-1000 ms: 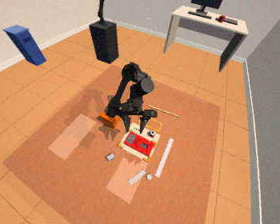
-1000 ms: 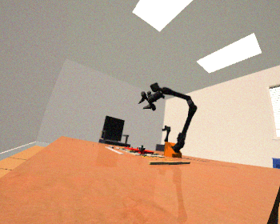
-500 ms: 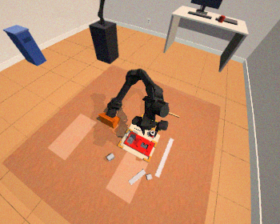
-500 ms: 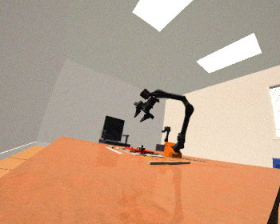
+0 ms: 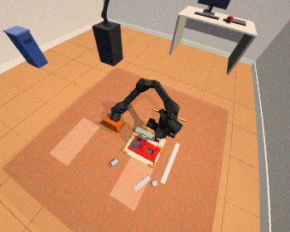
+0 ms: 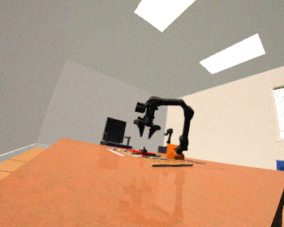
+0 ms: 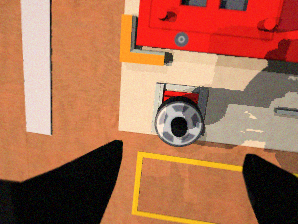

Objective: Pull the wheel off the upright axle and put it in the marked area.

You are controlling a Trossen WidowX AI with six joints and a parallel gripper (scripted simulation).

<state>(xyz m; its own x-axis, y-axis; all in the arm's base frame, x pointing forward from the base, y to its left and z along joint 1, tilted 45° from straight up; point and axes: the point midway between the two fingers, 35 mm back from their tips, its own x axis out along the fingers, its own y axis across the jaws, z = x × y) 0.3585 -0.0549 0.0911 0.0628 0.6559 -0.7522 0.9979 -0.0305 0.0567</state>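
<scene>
Hovering above the wheel, the gripper hangs with jaws open, holding nothing.
Seen from the wrist, the wheel sits on its axle beside the red block, with the yellow-outlined area just nearer.

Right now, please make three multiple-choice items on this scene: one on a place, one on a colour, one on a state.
1. Where is the wheel?
A. inside the yellow outline
B. on its axle, beside the red block
C. between the fingers

2. What colour is the outline of the marked area?
A. yellow
B. blue
C. green

3. How is the gripper?
A. shut on the wheel
B. open, holding nothing
C. shut on nothing

Key: 1 B, the wheel sits by the red block, outside the outline; 2 A, the frame is yellow; 3 B, the fingers stand apart above the table.
</scene>
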